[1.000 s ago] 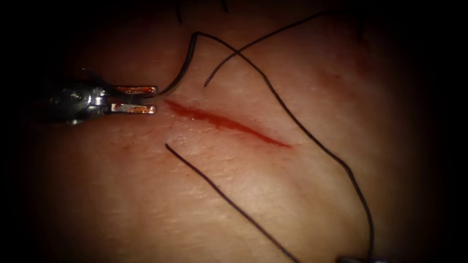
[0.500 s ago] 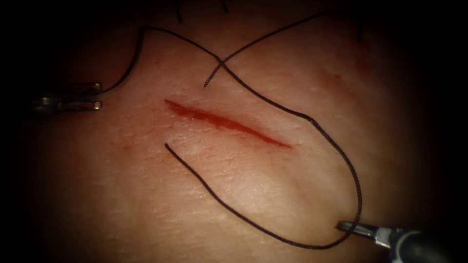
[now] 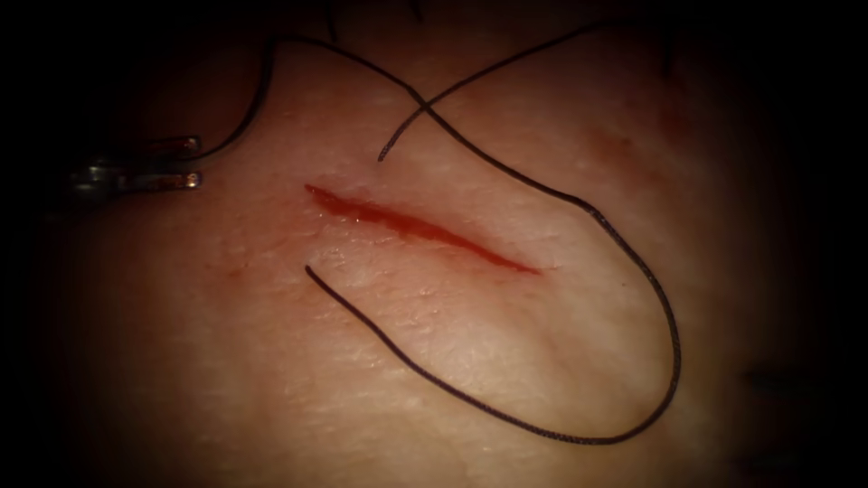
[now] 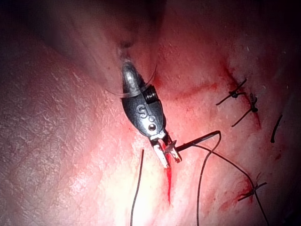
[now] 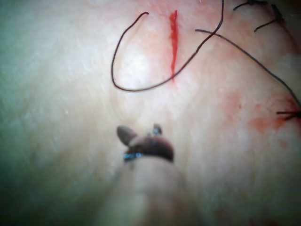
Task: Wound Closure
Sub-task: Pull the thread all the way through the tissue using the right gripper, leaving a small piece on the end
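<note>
Your tissue point(image 3: 271, 380) carries the cut point(image 3: 420, 228) just off your left tool point(image 3: 185, 163), with thread point(image 3: 579, 208) looping wide beyond it. That tool's jaws pinch the needle point(image 4: 195, 141) near its thread end, above the tissue. Your right tool point(image 5: 141, 134) holds nothing, jaws parted, well short of the thread loop.

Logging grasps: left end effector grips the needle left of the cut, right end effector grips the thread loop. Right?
No. The right end effector holds nothing: the right wrist view shows its jaws open, clear of the thread. The left end effector does grip the needle, left of the cut.
</note>
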You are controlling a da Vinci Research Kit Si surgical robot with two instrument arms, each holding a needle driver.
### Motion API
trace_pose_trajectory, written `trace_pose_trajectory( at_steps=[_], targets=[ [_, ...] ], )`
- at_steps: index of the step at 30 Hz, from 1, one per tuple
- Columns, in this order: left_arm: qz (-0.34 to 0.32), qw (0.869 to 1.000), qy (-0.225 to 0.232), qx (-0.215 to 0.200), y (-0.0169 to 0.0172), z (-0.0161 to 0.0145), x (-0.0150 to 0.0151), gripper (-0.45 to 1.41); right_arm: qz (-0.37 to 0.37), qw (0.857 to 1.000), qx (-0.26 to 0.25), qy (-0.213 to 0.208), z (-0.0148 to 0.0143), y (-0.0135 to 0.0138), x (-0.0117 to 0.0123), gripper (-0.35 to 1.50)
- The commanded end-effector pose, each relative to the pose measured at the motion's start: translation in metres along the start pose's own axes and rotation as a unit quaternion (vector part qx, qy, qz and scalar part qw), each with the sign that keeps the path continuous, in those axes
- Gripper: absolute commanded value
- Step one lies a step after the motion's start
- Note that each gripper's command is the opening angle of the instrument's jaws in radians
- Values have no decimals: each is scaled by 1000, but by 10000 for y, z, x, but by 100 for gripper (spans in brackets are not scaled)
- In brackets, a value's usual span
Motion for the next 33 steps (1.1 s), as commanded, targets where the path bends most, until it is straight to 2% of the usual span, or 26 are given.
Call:
trace_pose_trajectory(
  at_steps=[1,2,3,6,7,8,10,11,12,13,14,17,19,21,23,27,32,33],
  targets=[
    [-1,1000,2,-2,6,8,-8,-45,-1,1000,-12,-6,0,11,-3,136],
    [0,1000,3,-2,6,14,-10,-45,14,1000,-23,3,-9,22,3,136],
    [2,1000,7,-3,8,23,-13,-45,33,998,-35,30,-16,31,17,136],
    [4,1000,9,-10,11,33,-16,-45,53,996,-39,59,-20,40,35,136],
    [5,1000,8,-17,12,41,-18,-45,76,992,-40,95,-24,49,64,138],
    [5,1000,8,-17,12,41,-18,-45,76,992,-40,95,-24,49,64,138],
    [6,1000,10,-25,11,50,-20,-45,92,986,-37,131,-24,56,96,138],
    [6,999,14,-35,9,54,-22,-45,101,982,-29,156,-21,59,123,133],
    [5,999,15,-39,7,55,-22,-45,105,980,-24,166,-18,60,137,130],
    [5,999,15,-47,3,55,-24,-45,111,978,-15,178,-4,59,166,128],
    [5,999,15,-47,3,55,-24,-45,111,978,-15,178,-4,59,166,128],
    [5,998,23,-59,-2,55,-26,-45,112,976,-9,185,30,53,197,126],
    [4,996,37,-78,-7,55,-28,-45,108,978,-13,179,73,46,215,125],
    [7,994,48,-94,-10,54,-30,-45,106,980,-20,169,105,42,221,123],
    [7,992,59,-110,-18,49,-34,-45,99,983,-30,152,149,34,222,123],
    [4,990,68,-126,-28,41,-41,-45,102,985,-35,137,201,22,224,123],
    [3,988,71,-136,-30,40,-54,-45,107,987,-37,115,249,14,231,120],
    [2,988,71,-136,-29,40,-57,-45,107,988,-49,100,263,13,230,120]
  ],
)
